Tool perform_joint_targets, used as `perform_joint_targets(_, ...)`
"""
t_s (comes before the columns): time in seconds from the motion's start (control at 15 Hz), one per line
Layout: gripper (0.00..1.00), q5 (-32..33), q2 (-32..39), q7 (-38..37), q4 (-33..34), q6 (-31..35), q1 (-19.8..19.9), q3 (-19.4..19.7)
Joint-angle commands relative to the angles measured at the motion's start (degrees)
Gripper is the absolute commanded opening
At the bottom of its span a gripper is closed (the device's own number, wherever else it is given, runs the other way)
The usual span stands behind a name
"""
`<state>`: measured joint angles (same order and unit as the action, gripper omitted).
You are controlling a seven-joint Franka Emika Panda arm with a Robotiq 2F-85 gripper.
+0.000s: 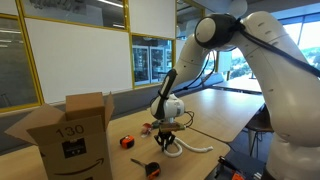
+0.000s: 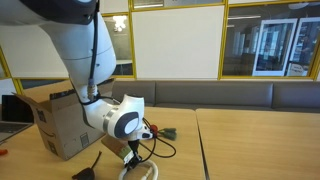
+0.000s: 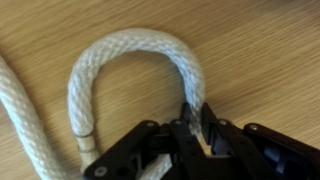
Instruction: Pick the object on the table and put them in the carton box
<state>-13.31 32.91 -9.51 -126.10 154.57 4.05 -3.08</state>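
A thick white rope (image 3: 130, 50) lies in a loop on the wooden table. My gripper (image 3: 195, 125) is down on it, and its black fingers are shut on one strand of the rope. In an exterior view the gripper (image 1: 164, 135) is low over the table with the rope (image 1: 190, 147) trailing beside it. The open cardboard carton box (image 1: 72, 130) stands on the table some way from the gripper; it also shows in an exterior view (image 2: 58, 122), behind the arm.
A small orange and black object (image 1: 127, 142) and a black object (image 1: 151, 167) lie on the table between the box and the gripper. The table edge (image 1: 225, 150) is close to the rope.
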Motion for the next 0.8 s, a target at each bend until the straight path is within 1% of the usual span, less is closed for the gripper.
perform_joint_targets(0.0, 0.05, -0.91, -0.32, 0.62, 0.81, -0.33, -0.23, 0.04)
perform_joint_targets(0.07, 0.06, -0.73, -1.05, 0.18, 0.51, -0.54, -0.54, 0.29)
perform_joint_targets(0.2, 0.03, -0.22, -3.68, -1.15, -0.55, -1.03, -1.49, 1.02)
perform_joint_targets(0.4, 0.04, 2.64, -11.28, -4.64, -3.27, -1.85, -5.09, 3.74)
perform_joint_targets(0.6, 0.04, 9.99, -18.46, -11.39, -4.27, -2.03, -10.2, 8.51)
perform_joint_targets(0.73, 0.04, 17.96, -23.41, -18.29, -4.28, -3.46, -13.35, 11.56)
